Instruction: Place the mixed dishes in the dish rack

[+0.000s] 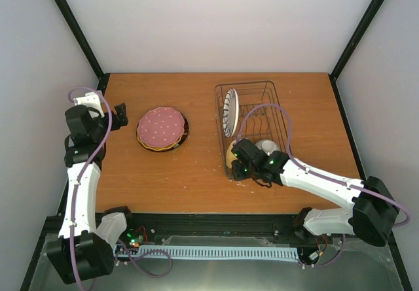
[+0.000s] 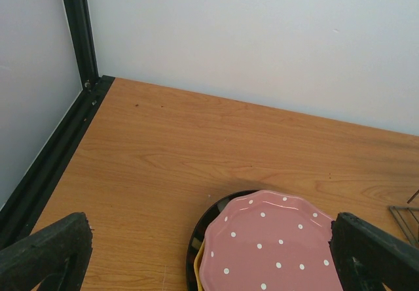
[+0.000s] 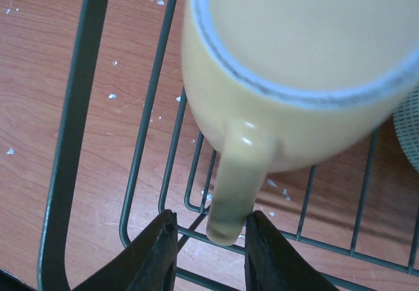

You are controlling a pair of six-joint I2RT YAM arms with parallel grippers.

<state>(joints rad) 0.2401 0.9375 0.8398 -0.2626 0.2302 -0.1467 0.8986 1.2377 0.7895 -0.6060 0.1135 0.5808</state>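
Plates come to four, and there is one yellow mug (image 3: 288, 88), one pale bowl (image 1: 268, 146) and one dish rack (image 3: 76, 121). The striped plate (image 1: 229, 111) stands on its edge inside the rack's far end, the mug and bowl sit inside its near end, and the pink plate (image 1: 161, 127) lies on a yellow plate atop the dark-rimmed plate (image 2: 204, 224) well left of the rack. The right gripper (image 3: 211, 242) is at the rack's near end, its fingers a little apart either side of the mug's handle. The left gripper (image 1: 120, 116), far left of the rack, is spread wide and holds nothing.
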